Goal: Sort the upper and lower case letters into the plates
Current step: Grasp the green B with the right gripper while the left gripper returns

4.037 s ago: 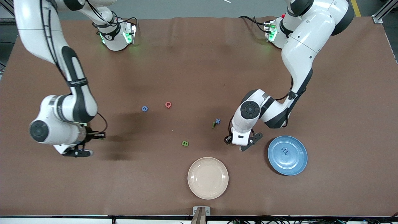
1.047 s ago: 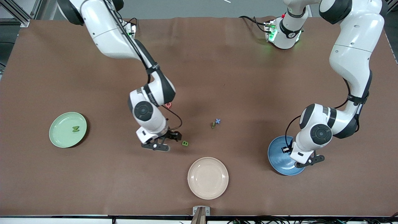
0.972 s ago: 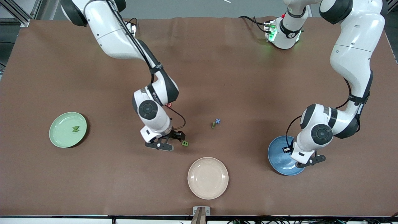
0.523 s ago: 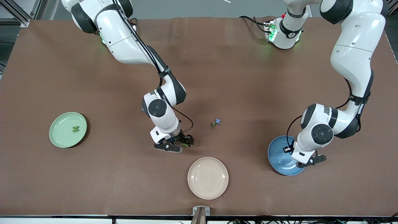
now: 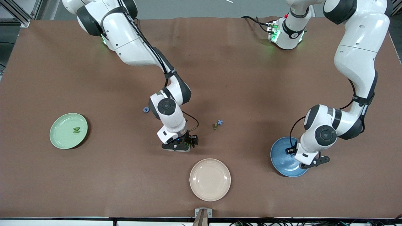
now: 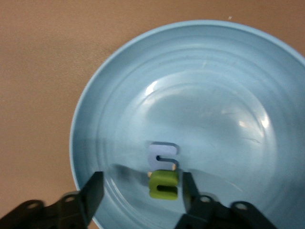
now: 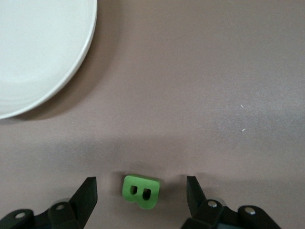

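Observation:
My right gripper [image 5: 187,144] is low over the table, open, with a green letter B [image 7: 141,192] lying on the table between its fingers. My left gripper [image 5: 301,158] is open over the blue plate [image 5: 280,160]. In the left wrist view, a green letter [image 6: 164,185] and a pale blue letter [image 6: 163,155] lie in the blue plate [image 6: 228,86], the green one between my open fingers. The pale green plate [image 5: 59,138] holds one green letter [image 5: 76,130]. A blue letter [image 5: 146,109], a blue x [image 5: 220,122] and a small green letter [image 5: 215,126] lie mid-table.
A cream-white plate [image 5: 209,179] sits close to the front camera, near the green B; its rim shows in the right wrist view [image 7: 38,57]. The right arm's forearm crosses the middle of the table and hides what lies under it.
My right arm swung from the pale green plate's side toward the middle and came down around the green B. My left gripper went from beside the blue x to the blue plate and stays there.

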You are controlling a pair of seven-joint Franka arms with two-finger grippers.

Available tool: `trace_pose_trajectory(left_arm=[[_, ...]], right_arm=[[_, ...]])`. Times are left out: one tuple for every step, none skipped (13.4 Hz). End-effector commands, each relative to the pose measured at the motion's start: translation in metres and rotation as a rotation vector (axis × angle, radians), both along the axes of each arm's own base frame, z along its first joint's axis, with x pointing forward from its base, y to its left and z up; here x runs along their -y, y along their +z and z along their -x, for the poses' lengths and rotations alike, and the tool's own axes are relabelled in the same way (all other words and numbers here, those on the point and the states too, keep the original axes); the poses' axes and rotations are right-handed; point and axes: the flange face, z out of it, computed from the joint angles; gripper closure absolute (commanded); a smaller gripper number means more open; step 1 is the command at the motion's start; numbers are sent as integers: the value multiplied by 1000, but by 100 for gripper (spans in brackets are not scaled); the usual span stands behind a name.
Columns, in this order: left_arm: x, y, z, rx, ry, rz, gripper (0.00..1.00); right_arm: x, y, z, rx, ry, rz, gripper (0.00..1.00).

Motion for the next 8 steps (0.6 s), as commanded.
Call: trace_pose_trajectory(left_arm=[[31,44,10,-15,-15,3,0],[36,54,11,-13,-1,20,0],[46,62,13,-13,3,41,0],[55,64,16,-25,11,61,0],[66,66,20,-35,24,70,0],[85,69,25,-40,47,80,0],[105,69,31,-40,89,89,0],[126,69,38,-42,112,97,0]], right_arm=[[-3,-11,0,17,12,33,22],[-3,-13,0,15,13,36,25],[-4,-14,1,14,16,37,27],[-9,-14,5,14,25,37,29],[-9,-15,5,13,25,38,29],[-10,-14,5,16,31,40,29],[-10,-14,6,16,32,42,34],[-10,-14,6,16,32,42,39]])
